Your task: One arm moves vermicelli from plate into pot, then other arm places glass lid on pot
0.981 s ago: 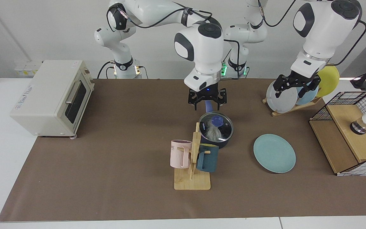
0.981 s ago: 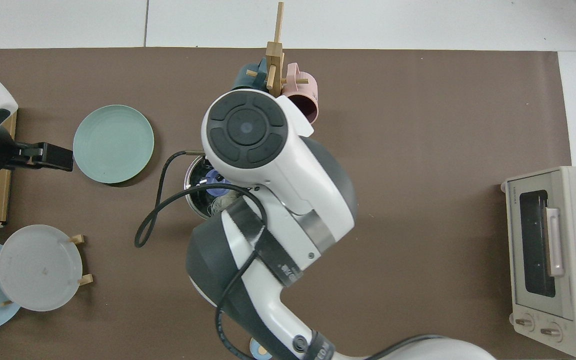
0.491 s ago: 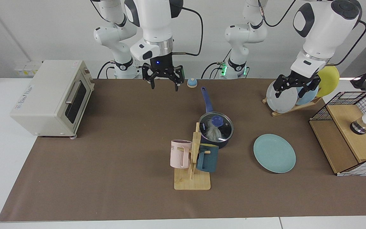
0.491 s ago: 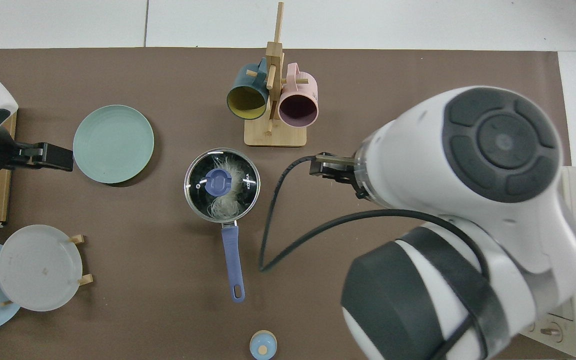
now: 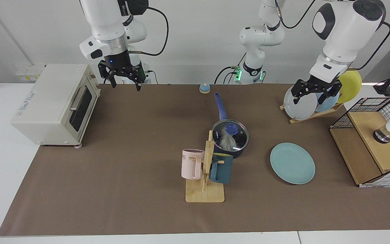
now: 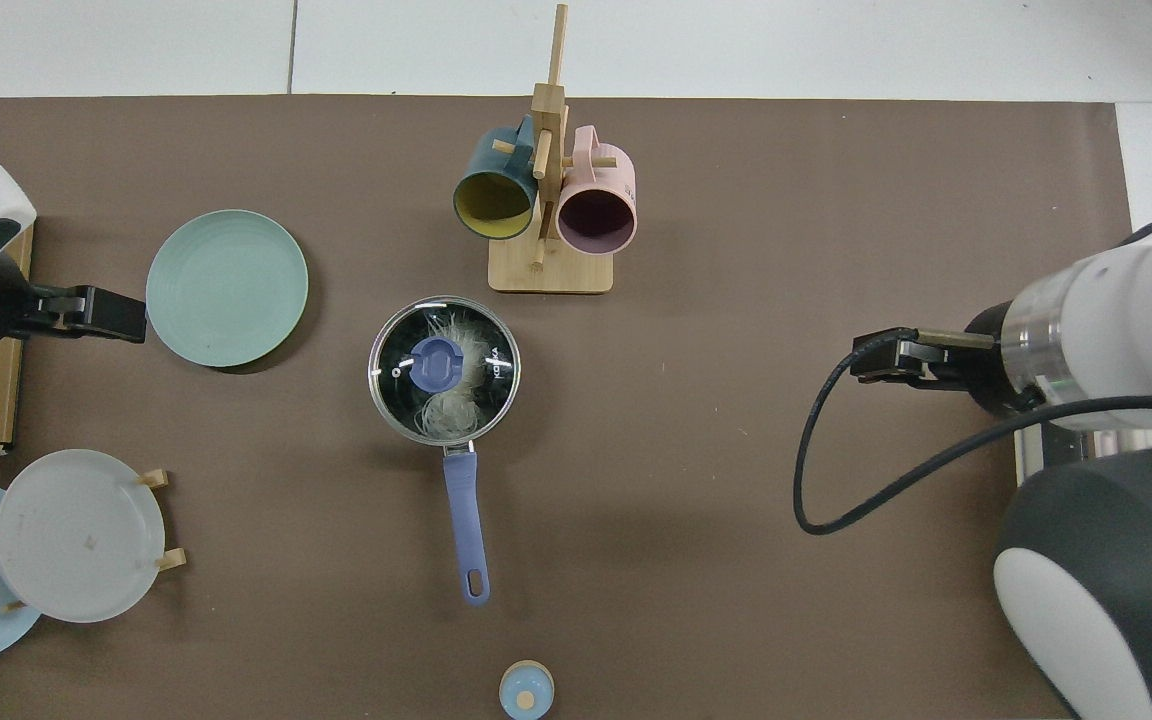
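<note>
While lidded, pot handle apparently robotward.

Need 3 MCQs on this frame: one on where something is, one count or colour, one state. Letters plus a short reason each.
1. Where is the vermicelli?
A. on the teal plate
B. in the pot, under the glass lid
C. in the pink mug

2. How many mugs hang on the wooden mug stand?
A. one
B. two
C. three

3. What is the state of the right gripper?
A. open, holding nothing, near the toaster oven
B. shut on the glass lid
C. shut on the pot handle

Answers:
1 B: white strands show through the glass lid sitting on the pot; the teal plate is bare.
2 B: a pink mug and a dark teal mug, one on each side.
3 A: its fingers are spread with nothing between them, beside the toaster oven. The left gripper waits by the plate rack.
</note>
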